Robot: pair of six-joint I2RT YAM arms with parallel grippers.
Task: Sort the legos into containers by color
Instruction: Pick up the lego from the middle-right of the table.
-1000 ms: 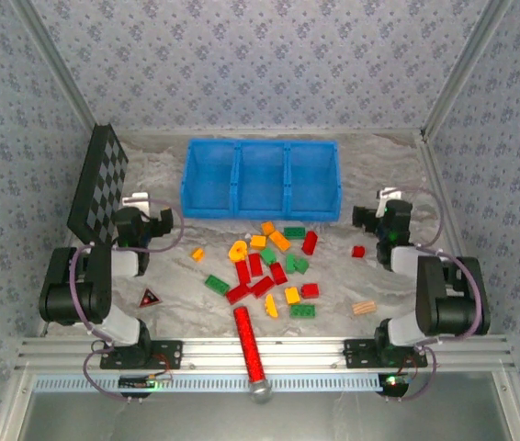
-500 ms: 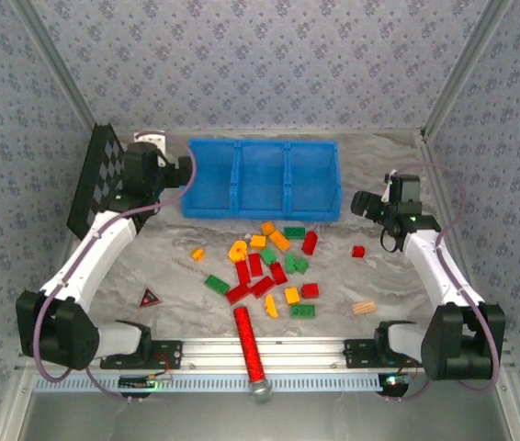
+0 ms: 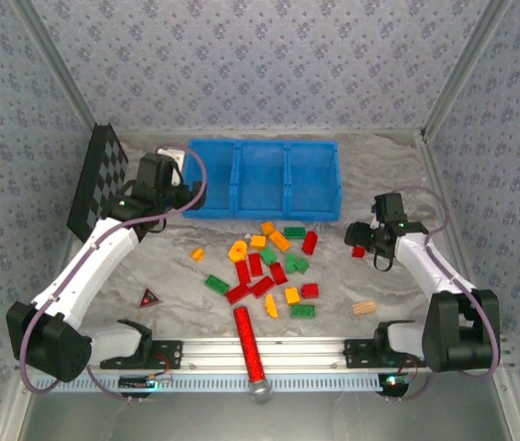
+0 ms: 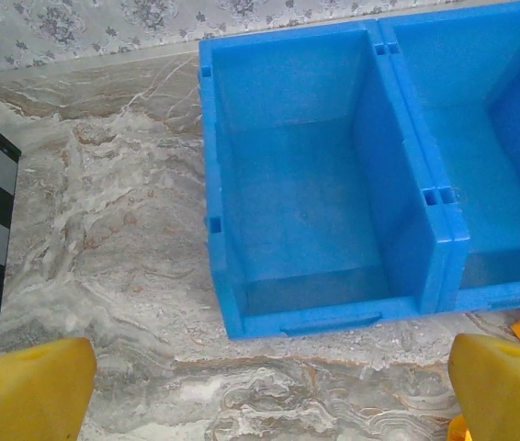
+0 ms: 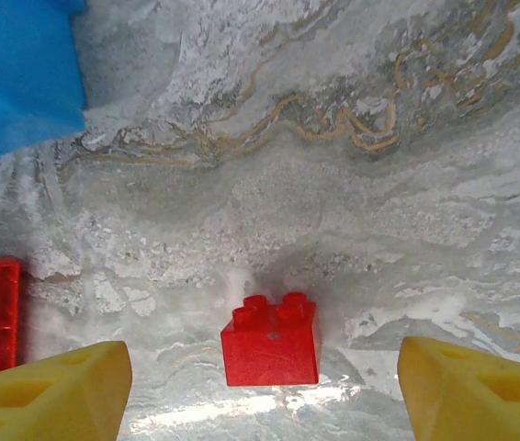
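Over lone red brick (image 5: 270,342) toward table's (image 5: 333,138) right edge with right gripper (image 5: 265,386), jaws apart. Centre, lower square, pinch flat sides. Leave left gripper (image 4: 265,390), spread wide, by bin (image 4: 223,276).

No words, numbers or brand names can be read anywhere. A small red-edged triangle (image 3: 151,297), shaped like a warning sign, is seen on the desk (image 3: 389,294); its mark cannot be made out.

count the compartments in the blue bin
3, joined in a row in the blue bin: left compartment, middle compartment, right compartment. None seems hidden.
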